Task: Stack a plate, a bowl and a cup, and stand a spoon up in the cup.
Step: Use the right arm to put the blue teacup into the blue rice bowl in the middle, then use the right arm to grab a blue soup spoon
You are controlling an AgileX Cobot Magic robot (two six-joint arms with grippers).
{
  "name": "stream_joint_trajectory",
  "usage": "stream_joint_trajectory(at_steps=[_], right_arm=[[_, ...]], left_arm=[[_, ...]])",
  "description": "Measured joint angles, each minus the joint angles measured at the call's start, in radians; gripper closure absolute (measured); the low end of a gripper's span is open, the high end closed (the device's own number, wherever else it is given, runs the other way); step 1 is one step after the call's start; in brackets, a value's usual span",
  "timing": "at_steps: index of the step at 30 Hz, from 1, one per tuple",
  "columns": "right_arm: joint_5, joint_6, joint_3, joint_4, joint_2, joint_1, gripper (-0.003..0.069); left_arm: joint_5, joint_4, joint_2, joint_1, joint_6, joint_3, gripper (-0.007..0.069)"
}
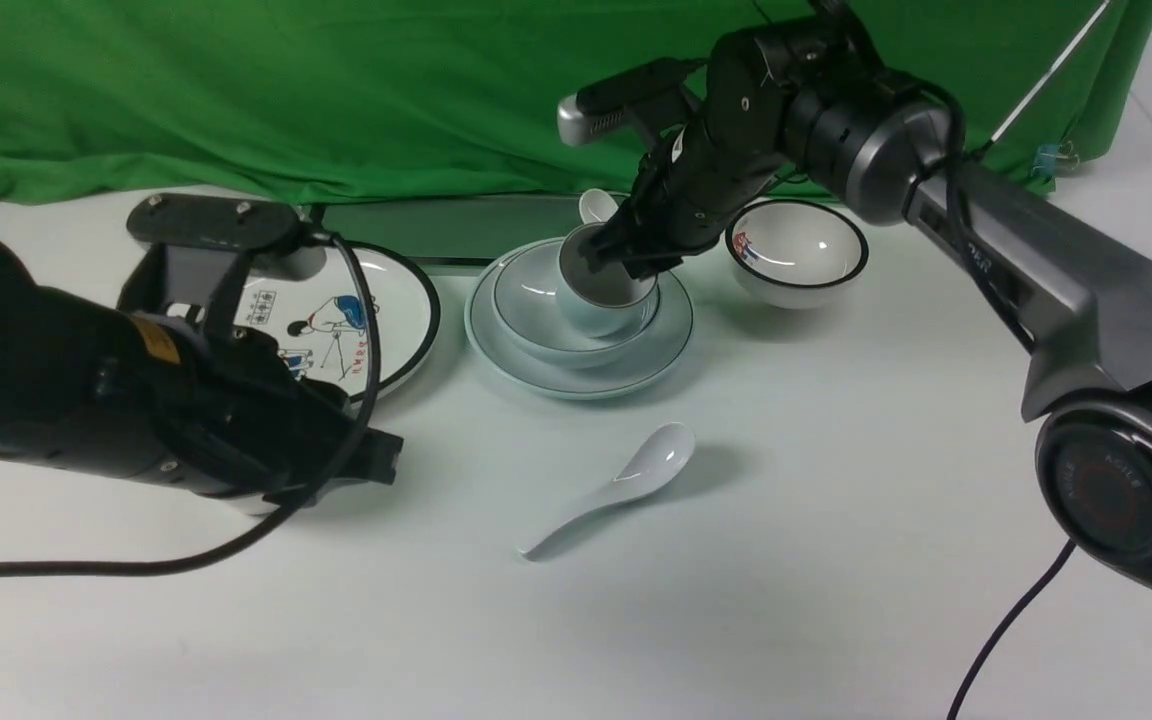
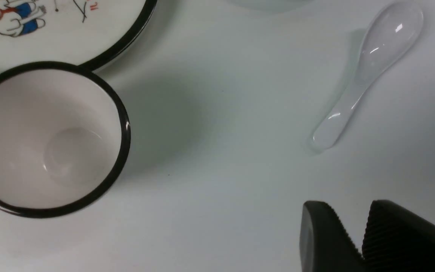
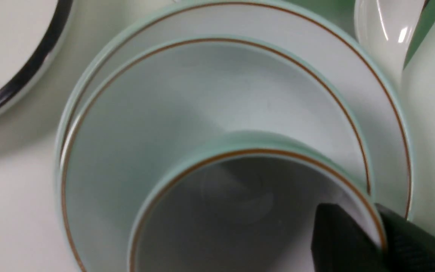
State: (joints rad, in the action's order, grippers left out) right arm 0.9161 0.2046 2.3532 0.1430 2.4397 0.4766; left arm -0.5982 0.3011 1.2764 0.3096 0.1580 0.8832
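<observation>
The pale blue-green plate [image 1: 576,382] lies mid-table with the wide bowl [image 1: 526,310] on it. Inside the bowl is the light blue cup [image 1: 598,318], tipped toward the camera. My right gripper [image 1: 618,262] is shut on the cup's rim, one finger inside and one outside; the right wrist view shows the gripper [image 3: 353,211], cup [image 3: 217,211], bowl [image 3: 164,113] and plate [image 3: 372,94]. The plain white spoon [image 1: 626,478] lies flat in front of the plate. My left gripper [image 1: 381,465] hovers to its left, nearly shut and empty [image 2: 347,206], with the spoon [image 2: 372,64] ahead.
A cartoon plate with a black rim [image 1: 391,310] sits left of the stack. A black-rimmed white cup [image 2: 51,139] stands under my left arm. To the right is a small black-rimmed bowl [image 1: 796,250]. A second white spoon [image 1: 596,205] lies behind the stack. Green cloth backs the table.
</observation>
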Motion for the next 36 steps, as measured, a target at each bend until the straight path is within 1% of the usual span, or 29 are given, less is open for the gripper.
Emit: stream_joint_trajectory(at_steps=[3,7,10,17,20,23,24,28,29,32,36], right_arm=[[-0.006,0.000,-0.004,0.003,0.000,0.000,0.0447],[-0.011,0.000,-0.007,0.017,0.000,0.000,0.0344],[0.007,0.006,-0.008,0.039,-0.007,0.000,0.0319],[0.136,0.150,-0.010,0.086,-0.137,0.000,0.0291],[0.184,0.240,-0.069,0.095,-0.258,0.001,0.0225],[0.205,0.344,-0.198,0.097,-0.330,0.011,0.0168],[0.206,0.380,-0.252,0.099,-0.342,0.017,0.0160],[0.152,0.518,-0.444,0.102,-0.344,0.068,0.0150],[0.111,0.575,-0.510,0.098,-0.341,0.089,0.0148],[0.016,0.669,-0.609,0.055,-0.334,0.159,0.0147],[-0.088,0.689,-0.657,-0.001,-0.319,0.213,0.0147]], left_arm=[[0.000,0.003,0.000,0.000,0.001,-0.002,0.0491],[-0.006,0.004,0.000,0.000,0.004,-0.002,0.0488],[-0.020,0.004,0.000,0.000,0.007,-0.002,0.0487],[-0.074,-0.004,-0.032,0.000,0.055,-0.002,0.0484],[-0.090,-0.014,-0.092,0.000,0.060,-0.002,0.0480],[-0.099,-0.028,-0.162,0.000,0.079,-0.002,0.0476],[-0.100,-0.034,-0.186,0.000,0.080,-0.002,0.0476],[-0.088,-0.047,-0.259,0.000,0.083,-0.002,0.0476],[-0.077,-0.047,-0.270,0.000,0.085,-0.003,0.0475],[-0.072,-0.047,-0.281,0.000,0.086,-0.003,0.0475],[-0.073,-0.047,-0.280,0.000,0.086,-0.003,0.0475]])
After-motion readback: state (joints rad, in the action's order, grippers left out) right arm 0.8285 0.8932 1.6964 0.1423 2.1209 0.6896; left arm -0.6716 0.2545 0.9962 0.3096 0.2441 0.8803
